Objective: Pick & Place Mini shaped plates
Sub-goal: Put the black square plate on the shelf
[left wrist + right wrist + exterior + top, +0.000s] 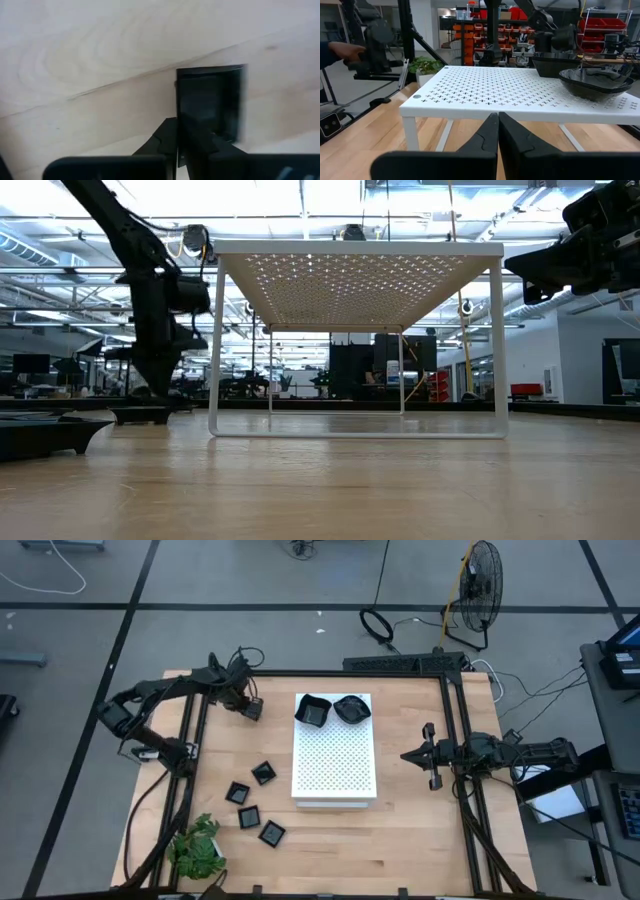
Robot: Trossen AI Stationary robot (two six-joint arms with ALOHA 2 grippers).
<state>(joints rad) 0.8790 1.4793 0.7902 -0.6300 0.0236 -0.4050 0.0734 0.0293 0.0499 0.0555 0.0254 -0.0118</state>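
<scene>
My left gripper (247,704) is shut on a small square black plate (210,100) above the table's far left, left of the white perforated board (335,765). A square black plate (313,711) and a rounded one (351,708) rest on the board's far end. Several more small black plates (250,802) lie on the wood near the table's left. My right gripper (498,119) is shut and empty. It hovers right of the board (485,95), pointing at it. My left gripper pinches the square plate by the rim of one side (187,120) between its two fingers (167,137). The plate sticks out beyond the fingertips. In the low view the gripper (185,290) is close to the wood, so the plate is at most barely lifted.
A small green plant (197,845) stands at the table's near left corner. The board stands on thin white legs (213,350) with open room beneath it. Black frame rails (455,740) run along the table's left, right and far sides.
</scene>
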